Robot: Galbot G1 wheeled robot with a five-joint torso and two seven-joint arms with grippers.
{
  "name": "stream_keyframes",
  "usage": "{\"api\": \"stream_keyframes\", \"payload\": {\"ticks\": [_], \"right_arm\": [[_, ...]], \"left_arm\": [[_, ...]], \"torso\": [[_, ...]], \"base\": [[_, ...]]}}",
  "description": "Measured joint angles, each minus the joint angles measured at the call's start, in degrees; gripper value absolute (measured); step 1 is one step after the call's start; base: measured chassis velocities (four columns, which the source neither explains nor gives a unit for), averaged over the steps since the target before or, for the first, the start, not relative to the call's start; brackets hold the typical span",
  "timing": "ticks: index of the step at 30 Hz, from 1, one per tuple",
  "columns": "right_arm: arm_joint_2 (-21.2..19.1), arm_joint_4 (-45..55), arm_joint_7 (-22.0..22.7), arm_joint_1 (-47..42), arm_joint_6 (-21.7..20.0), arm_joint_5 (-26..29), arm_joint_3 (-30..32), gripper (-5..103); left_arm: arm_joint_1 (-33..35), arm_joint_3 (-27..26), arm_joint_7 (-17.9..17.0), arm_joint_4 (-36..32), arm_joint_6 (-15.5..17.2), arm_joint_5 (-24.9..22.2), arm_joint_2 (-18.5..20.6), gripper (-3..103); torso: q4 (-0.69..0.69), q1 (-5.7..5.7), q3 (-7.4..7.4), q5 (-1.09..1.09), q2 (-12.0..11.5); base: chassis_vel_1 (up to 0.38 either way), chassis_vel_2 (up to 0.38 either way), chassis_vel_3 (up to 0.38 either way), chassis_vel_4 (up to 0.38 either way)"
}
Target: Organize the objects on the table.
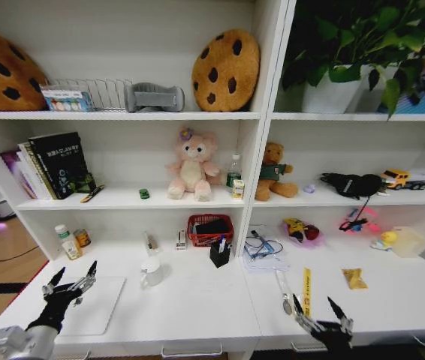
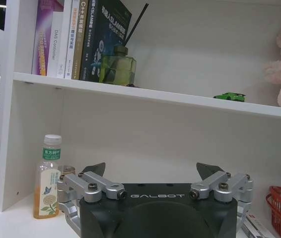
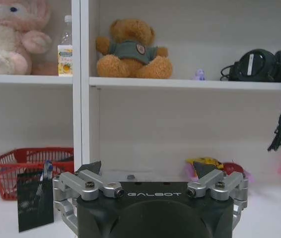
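Objects lie scattered along the far side of the worktop [image 1: 197, 315]: a white-capped bottle [image 1: 67, 241] at far left, a pen holder [image 1: 219, 253] mid-way. Left hand [image 1: 72, 282] and right hand [image 1: 319, 313] hover at the near edge, both spread open and empty, poised to begin. A white mug [image 1: 152, 271] and red basket [image 1: 210, 229] crowd the middle.

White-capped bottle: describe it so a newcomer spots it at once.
Start at the white table and go to its back left corner, under the shelf of books. The white-capped bottle stands upright there beside a small jar; it is the taller one, holding yellow liquid.
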Motion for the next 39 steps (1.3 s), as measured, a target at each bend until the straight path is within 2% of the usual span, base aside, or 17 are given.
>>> {"api": "stream_keyframes", "payload": {"ticks": [6, 13, 29, 39], "right_arm": [[0.3, -0.44, -0.01, 3.89, -2.26, -1.18, -0.44, 100], [0.36, -2.61, 0.02, 4.11, -2.06, -1.97, -0.09, 100], [0.52, -6.2, 0.97, 5.94, -0.94, 0.75, 2.37, 100], [-1.82, -10.77, 1.37, 8.6, -0.95, 4.11, 6.19, 100]], "left_arm": [[0.0, 0.0, 0.0, 0.0, 0.0, 0.0, 0.0, 100], [0.0, 0.0, 0.0, 0.0, 0.0, 0.0, 0.0, 100], [0.0, 0.0, 0.0, 0.0, 0.0, 0.0, 0.0, 100], [0.0, 0.0, 0.0, 0.0, 0.0, 0.0, 0.0, 100]], "torso": [[-0.01, 0.0, 0.0, -0.02, 0.0], [-0.01, 0.0, 0.0, -0.01, 0.0], [-0.01, 0.0, -0.01, -0.01, 0.0], [-0.01, 0.0, -0.01, -0.02, 0.0]], "base": [[0.0, 0.0, 0.0, 0.0], [0.0, 0.0, 0.0, 0.0], [0.0, 0.0, 0.0, 0.0], [-0.017, -0.017, 0.01, 0.014]]}}
